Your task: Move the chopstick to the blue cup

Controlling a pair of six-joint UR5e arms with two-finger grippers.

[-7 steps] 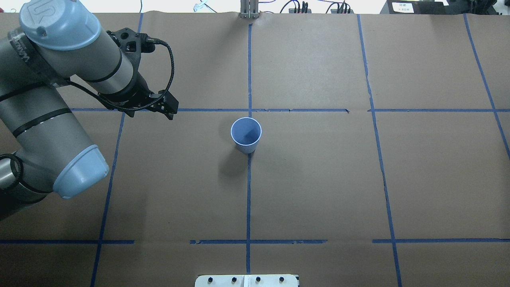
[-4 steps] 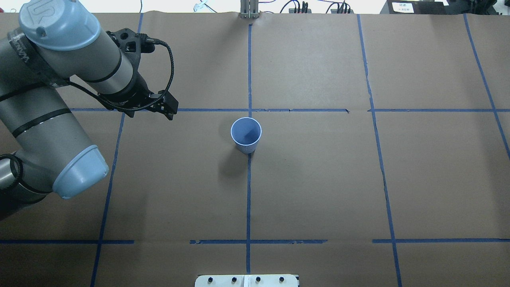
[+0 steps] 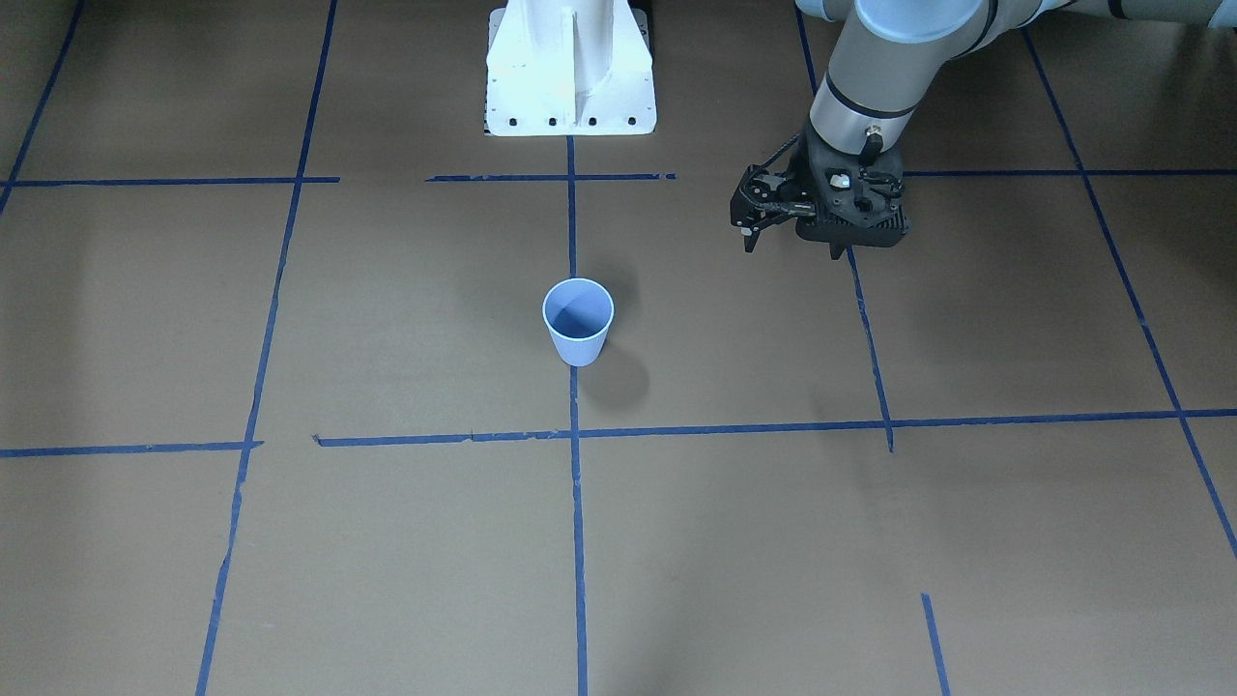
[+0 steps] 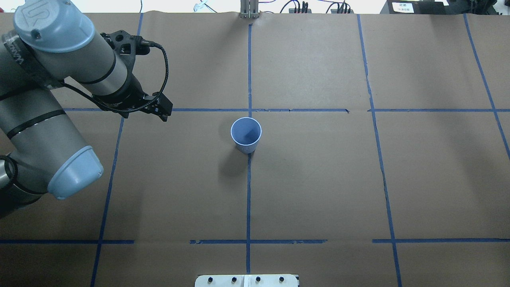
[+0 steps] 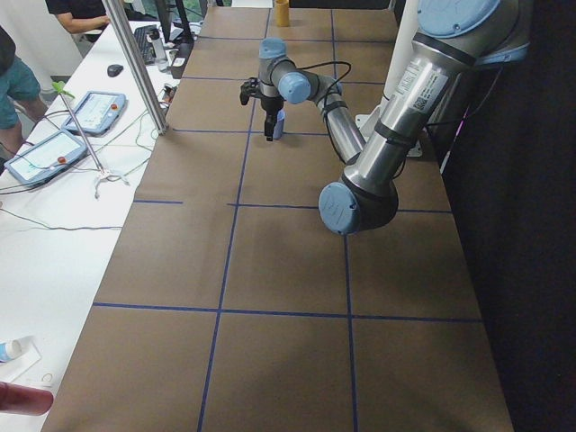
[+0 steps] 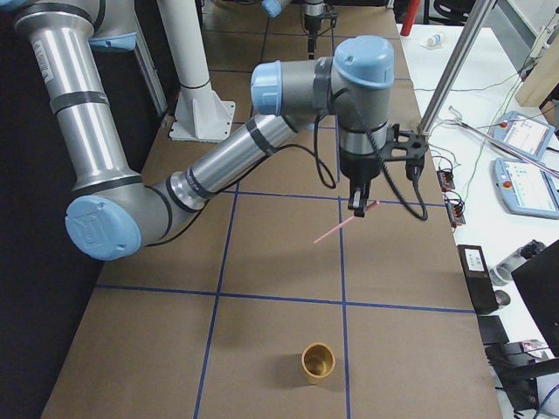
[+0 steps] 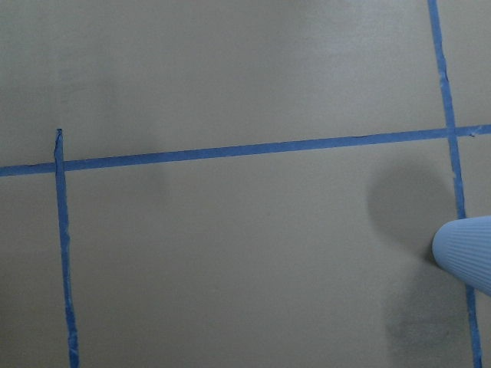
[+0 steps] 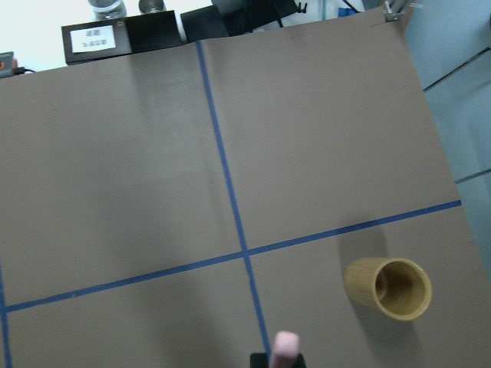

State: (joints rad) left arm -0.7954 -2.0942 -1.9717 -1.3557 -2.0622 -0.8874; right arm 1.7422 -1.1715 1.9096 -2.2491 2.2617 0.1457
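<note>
Over the last second the left arm point(image 4: 38, 127) has drawn back toward the robot's own left. In the overhead view the left hand point(image 4: 163, 112) now sits a little farther toward the picture's left edge, so its gap to the blue cup point(image 4: 246, 134) has widened slightly. The looping cable point(image 4: 166, 71), the pale blue elbow cap point(image 4: 75, 175) and the upper joint cap point(image 4: 53, 22) have shifted the same way. Most of this shift came late in that second.

The only mark that can be read is the embossed "UR" logo on the blue joint cap point(image 4: 51, 26) at the far left. Lettering on that arm's dark band point(image 4: 15, 48) and on the white label point(image 4: 402, 6) on the far-right black box point(image 4: 430, 8) is too small to read.
</note>
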